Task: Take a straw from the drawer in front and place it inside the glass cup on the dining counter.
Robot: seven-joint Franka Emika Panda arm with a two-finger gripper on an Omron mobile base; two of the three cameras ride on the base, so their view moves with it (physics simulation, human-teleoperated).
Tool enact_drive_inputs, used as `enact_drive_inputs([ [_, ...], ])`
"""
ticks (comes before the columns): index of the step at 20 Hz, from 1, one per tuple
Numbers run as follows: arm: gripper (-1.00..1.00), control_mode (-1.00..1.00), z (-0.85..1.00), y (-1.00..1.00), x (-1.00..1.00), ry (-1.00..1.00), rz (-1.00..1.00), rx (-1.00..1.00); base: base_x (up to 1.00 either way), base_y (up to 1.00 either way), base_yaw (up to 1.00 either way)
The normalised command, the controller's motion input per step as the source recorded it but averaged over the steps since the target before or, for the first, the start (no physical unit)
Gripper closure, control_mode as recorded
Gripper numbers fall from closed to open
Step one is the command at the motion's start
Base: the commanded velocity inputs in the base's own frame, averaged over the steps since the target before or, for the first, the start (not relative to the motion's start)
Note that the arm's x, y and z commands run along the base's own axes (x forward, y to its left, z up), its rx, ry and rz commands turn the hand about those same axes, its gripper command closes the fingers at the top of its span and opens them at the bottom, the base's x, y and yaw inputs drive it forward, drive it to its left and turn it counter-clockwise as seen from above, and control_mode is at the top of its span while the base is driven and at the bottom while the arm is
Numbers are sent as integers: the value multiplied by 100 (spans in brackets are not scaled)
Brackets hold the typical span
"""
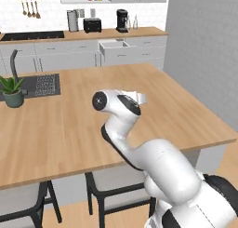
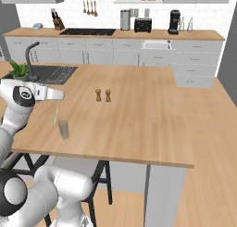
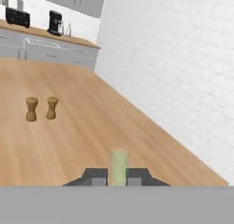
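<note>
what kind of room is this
A rendered home kitchen, it seems: a light-wood dining counter with a built-in sink, and a wall counter behind it carrying a toaster and a coffee machine. Utensils hang on the tiled wall.

I see two wooden shakers (image 2: 103,95) standing side by side; a potted plant (image 1: 12,90) by the sink (image 1: 42,84); toaster (image 2: 143,24) and coffee machine (image 2: 174,22) along the wall.
</note>
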Motion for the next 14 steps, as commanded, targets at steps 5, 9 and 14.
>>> enact_drive_inputs([
  [5,100,-100,0,53,46,-2,-14,-15,0,0,0],
  [9,100,-100,0,76,17,-4,-11,-1,0,0,0],
  [14,100,-100,-7,31,30,-11,-9,-2,0,0,0],
])
